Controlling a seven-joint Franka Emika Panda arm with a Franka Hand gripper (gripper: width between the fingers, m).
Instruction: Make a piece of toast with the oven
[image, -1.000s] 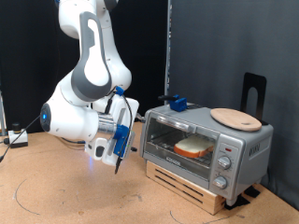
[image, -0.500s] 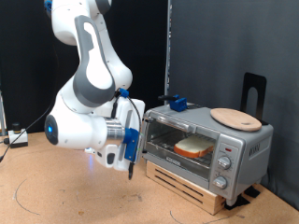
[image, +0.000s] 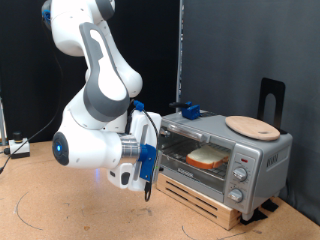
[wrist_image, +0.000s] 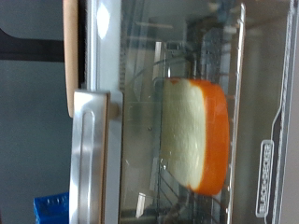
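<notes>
The white Panda arm's gripper (image: 147, 185) hung low just off the front of the oven (image: 222, 157), at about nine o'clock from its glass door in the exterior view, fingers pointing toward the door and slightly down; how far the fingers stood apart could not be told, and nothing showed between them. The piece of toast (image: 206, 157) lay inside the oven on the wire rack, its pale face and orange crust plain through the closed door, and filled the middle of the wrist view (wrist_image: 196, 133), where the door's metal handle (wrist_image: 91, 154) stood to the left of it. Lettering ran along the door's bottom frame (wrist_image: 264, 177) at the edge of the wrist view, too blurred to read. A round wooden board (image: 251, 126) rested on the oven's top toward three o'clock, a small blue object (image: 189, 109) at its back corner, and the oven sat on a slatted wooden base (image: 205, 201) on the desk (image: 60, 210). Compared with a second before, the gripper had moved a little closer to the oven door.
</notes>
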